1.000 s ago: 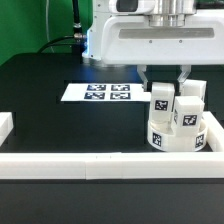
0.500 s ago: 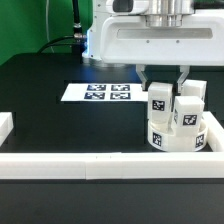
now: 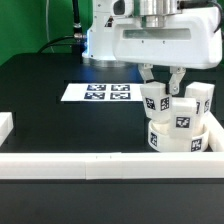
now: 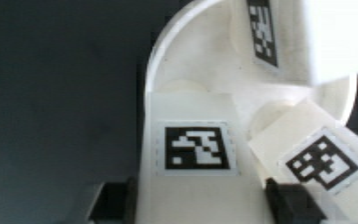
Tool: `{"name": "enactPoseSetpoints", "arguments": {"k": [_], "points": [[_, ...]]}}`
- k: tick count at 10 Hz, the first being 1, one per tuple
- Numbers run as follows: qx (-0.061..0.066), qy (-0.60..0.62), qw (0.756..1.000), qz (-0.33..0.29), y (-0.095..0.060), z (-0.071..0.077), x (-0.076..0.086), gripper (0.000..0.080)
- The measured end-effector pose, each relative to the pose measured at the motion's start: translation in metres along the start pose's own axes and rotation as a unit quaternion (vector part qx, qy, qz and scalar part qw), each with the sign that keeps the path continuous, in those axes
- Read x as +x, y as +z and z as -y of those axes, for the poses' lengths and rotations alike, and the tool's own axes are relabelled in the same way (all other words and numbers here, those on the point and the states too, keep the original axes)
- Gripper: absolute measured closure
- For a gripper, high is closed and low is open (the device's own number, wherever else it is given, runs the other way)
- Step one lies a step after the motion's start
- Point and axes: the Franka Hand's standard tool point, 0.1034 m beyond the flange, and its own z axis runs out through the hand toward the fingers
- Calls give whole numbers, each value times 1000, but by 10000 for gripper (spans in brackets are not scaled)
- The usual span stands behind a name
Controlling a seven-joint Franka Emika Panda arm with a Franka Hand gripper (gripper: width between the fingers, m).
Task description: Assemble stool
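The stool's round white seat (image 3: 176, 140) lies at the exterior view's right, inside the corner of the white rails, and appears tilted. Three short white tagged legs stand up from it. My gripper (image 3: 161, 86) is shut on the leg (image 3: 156, 101) nearest the exterior view's left, one finger on each side. The other two legs (image 3: 185, 112) (image 3: 204, 98) stand beside it and lean. In the wrist view the held leg (image 4: 197, 120) fills the space between my fingers (image 4: 108, 200), with a second tagged leg (image 4: 327, 160) beside it and the seat's curved edge (image 4: 179, 50) beyond.
The marker board (image 3: 100, 93) lies flat on the black table towards the exterior view's left. A long white rail (image 3: 90, 164) runs along the front, a short rail piece (image 3: 5, 126) sits at the left edge, and another rail (image 3: 214, 138) bounds the right.
The gripper has turned with the leg in it. The seat and its legs have tipped and rotated with it.
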Motion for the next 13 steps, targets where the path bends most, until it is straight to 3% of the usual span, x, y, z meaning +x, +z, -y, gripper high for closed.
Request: {"name": "enactPoseSetpoints", "arguments": {"k": [5,7,9,12,13], "points": [[8,156,988,11,0,1,-3,459],[17,301,953,24,1,3,-8,459],[24,436,899,42,2,6,-8,459],[20,496,867,49,2,7,-6,459],[19,495,867,49,3,6,-7,459]]}}
